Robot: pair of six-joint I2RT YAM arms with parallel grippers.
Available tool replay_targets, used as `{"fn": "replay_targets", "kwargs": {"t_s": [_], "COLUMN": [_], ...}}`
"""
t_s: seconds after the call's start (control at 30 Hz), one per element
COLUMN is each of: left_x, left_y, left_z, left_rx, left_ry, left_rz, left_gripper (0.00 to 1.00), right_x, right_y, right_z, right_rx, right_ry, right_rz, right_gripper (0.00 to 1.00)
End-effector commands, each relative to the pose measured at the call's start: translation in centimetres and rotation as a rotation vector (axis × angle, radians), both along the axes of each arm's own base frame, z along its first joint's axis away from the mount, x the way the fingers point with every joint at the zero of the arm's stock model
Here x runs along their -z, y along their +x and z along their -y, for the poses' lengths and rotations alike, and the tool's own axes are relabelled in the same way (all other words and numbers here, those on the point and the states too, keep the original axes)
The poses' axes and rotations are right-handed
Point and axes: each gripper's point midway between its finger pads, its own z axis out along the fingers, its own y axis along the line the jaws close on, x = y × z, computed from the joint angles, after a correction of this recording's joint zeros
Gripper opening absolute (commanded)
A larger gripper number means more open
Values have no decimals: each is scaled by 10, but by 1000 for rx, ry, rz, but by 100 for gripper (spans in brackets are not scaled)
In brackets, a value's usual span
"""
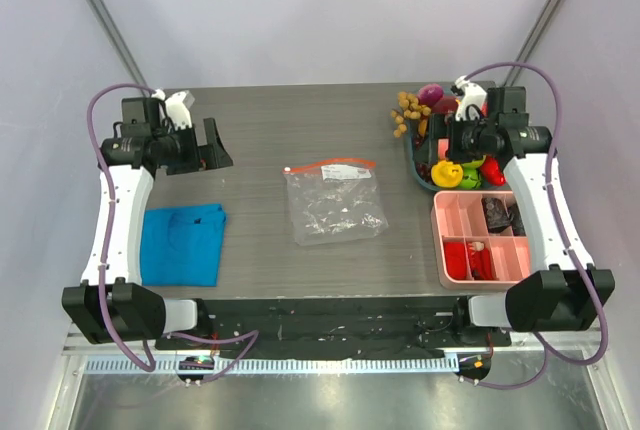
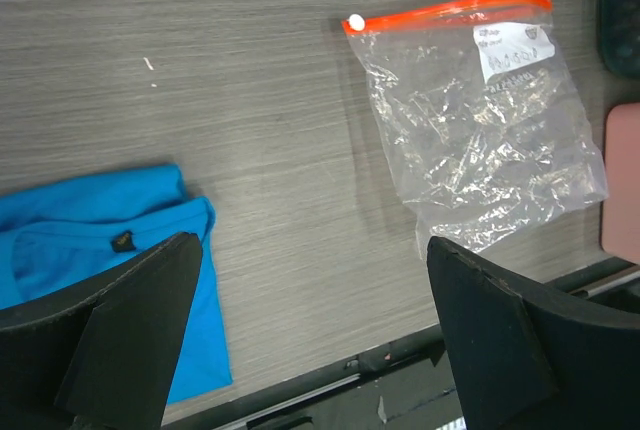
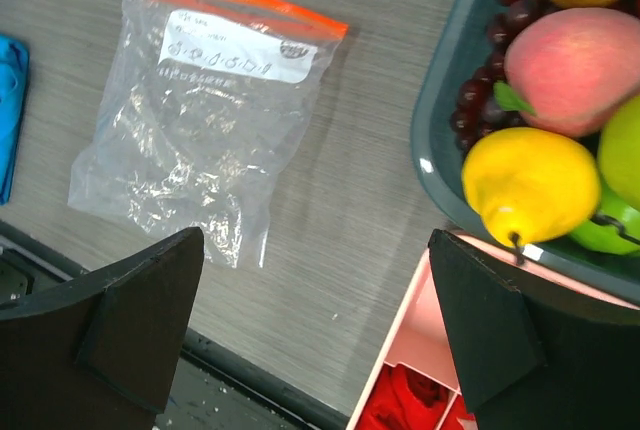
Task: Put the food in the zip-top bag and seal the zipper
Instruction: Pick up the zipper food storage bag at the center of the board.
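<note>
The grey wood-grain bench (image 1: 260,130) carries everything, with one arm reaching along each side of it. The left gripper (image 2: 310,248) hangs released, its jaws spread wide with nothing between them, above the far left part of the bench. The right gripper (image 3: 315,240) is likewise released and grasps nothing, poised at the near edge of the dark tray (image 1: 414,168) on the right. A folded blue cloth (image 1: 182,243) lies flat near the left front. On the right front sits a pink tray (image 1: 450,212) with compartments, one of them holding something red (image 1: 480,262). The zip-top bag (image 1: 333,203) lies flat and crinkled at the middle of the bench, well apart from both grippers, its white label (image 3: 235,48) near the top edge. The food (image 1: 462,170) is heaped in the dark tray, just beyond the pink tray. It includes a peach (image 3: 575,70), a yellow lemon (image 3: 530,182), a green piece (image 3: 625,160) and dark grapes (image 3: 490,80). A tan knobbly cluster (image 1: 405,115) rests at the tray's far left corner. The orange-red zipper (image 1: 335,163) runs along the bag's far edge, with its small white end piece (image 1: 287,169) at the left; whether it is sealed cannot be told.
</note>
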Motion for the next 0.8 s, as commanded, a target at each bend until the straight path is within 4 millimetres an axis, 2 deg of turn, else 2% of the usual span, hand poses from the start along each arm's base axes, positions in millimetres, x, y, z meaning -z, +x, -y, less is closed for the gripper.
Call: {"fn": "replay_targets", "kwargs": {"t_s": [0.0,0.13,0.33,0.37,0.43,0.47,0.53,0.63,0.67,0.7,0.73,0.77], "left_x": [-24,-24,-25,-25,-27,-26,-30,-31,-30,-32,-30,-29], "left_y": [1,-1,-6,-10,-15,-17,-22,-29,-30,-31,-33,-32], "left_z": [13,19,25,31,38,42,51,58,59,61,63,63], "left_rx": [35,70,120,154,202,217,268,320,332,351,359,363], "left_ry": [-70,-93,-105,-129,-160,-178,-223,-257,-258,-271,-276,-281], "left_rz": [85,86,128,128,137,134,141,147,147,152,149,147], "left_gripper": [100,100,100,100,100,100,100,100,100,100,100,100], "right_x": [-11,-5,6,15,14,26,19,28,21,41,45,36], "right_y": [2,5,15,17,21,24,28,42,48,57,60,64], "right_z": [-27,-62,-101,-113,-127,-138,-152,-171,-173,-177,-180,-182], "right_rx": [-113,-210,-299,-325,-357,-384,-428,-503,-538,-560,-586,-610], "right_ry": [8,-5,-13,-12,-1,0,31,50,39,27,26,21], "right_rz": [28,17,-26,-53,-64,-97,-102,-130,-101,-137,-142,-131], "right_gripper": [100,100,100,100,100,100,100,100,100,100,100,100]}}
